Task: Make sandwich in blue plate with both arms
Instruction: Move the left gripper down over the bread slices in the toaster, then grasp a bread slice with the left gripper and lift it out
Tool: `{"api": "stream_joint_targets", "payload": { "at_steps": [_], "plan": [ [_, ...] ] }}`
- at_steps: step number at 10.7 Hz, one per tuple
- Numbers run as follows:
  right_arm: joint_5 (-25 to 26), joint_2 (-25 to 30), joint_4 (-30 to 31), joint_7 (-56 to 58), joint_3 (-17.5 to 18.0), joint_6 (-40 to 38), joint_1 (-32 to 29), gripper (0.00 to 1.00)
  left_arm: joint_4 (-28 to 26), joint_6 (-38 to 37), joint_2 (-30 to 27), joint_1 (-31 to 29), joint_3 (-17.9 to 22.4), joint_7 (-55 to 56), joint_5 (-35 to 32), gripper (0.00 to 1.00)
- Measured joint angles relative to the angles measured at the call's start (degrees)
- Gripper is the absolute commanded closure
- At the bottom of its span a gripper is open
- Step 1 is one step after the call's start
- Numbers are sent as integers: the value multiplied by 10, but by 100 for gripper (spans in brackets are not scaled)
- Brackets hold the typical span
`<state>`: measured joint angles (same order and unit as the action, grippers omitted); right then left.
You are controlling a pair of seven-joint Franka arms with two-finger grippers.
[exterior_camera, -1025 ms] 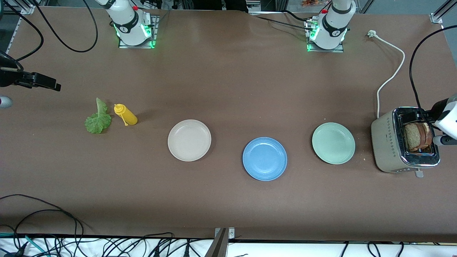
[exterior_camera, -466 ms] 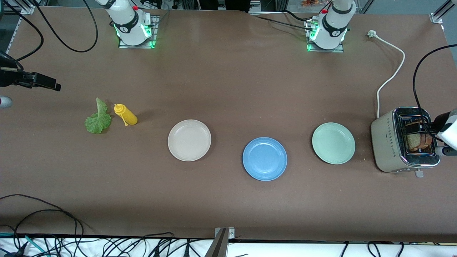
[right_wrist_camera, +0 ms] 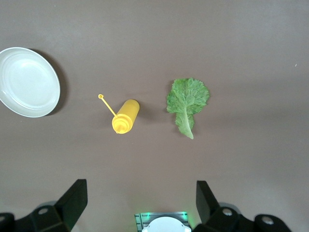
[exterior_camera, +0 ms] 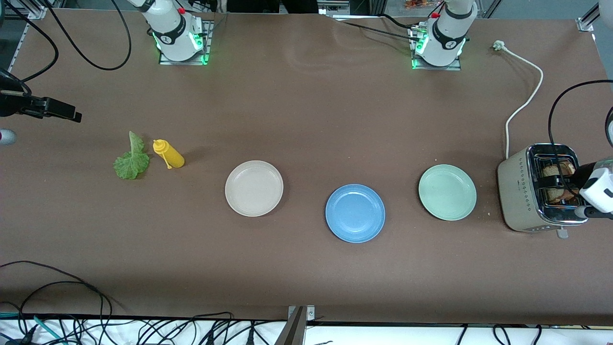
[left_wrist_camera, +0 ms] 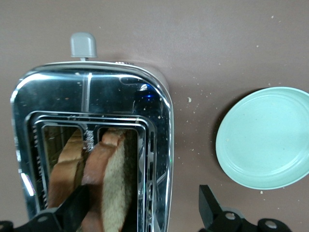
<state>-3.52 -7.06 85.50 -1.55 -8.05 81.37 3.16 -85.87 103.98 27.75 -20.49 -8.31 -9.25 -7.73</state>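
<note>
left tool [left_wrist_camera: 140,212] gaping, straddling toast [left_wrist_camera: 108,183] in toaster [left_wrist_camera: 91,92], frame's lower left | centring before pinching | right tool [right_wrist_camera: 140,205] gaping, waiting over lettuce [right_wrist_camera: 187,102]

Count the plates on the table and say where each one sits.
3. The white plate lies toward the right arm's end, the green plate beside the toaster, and the blue plate between them, nearest the front camera.

Blue plate [exterior_camera: 355,213] bare, mid-table; toast slices [left_wrist_camera: 104,183] upright in toaster [left_wrist_camera: 120,96].
</note>
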Motion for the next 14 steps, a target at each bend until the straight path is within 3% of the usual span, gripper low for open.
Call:
{"api": "stream_joint_targets", "payload": {
  "at_steps": [14],
  "plan": [
    [0,0,0,0,0,0,0,0,7,-8,10,-30,-1,-52,0,0]
  ]
}}
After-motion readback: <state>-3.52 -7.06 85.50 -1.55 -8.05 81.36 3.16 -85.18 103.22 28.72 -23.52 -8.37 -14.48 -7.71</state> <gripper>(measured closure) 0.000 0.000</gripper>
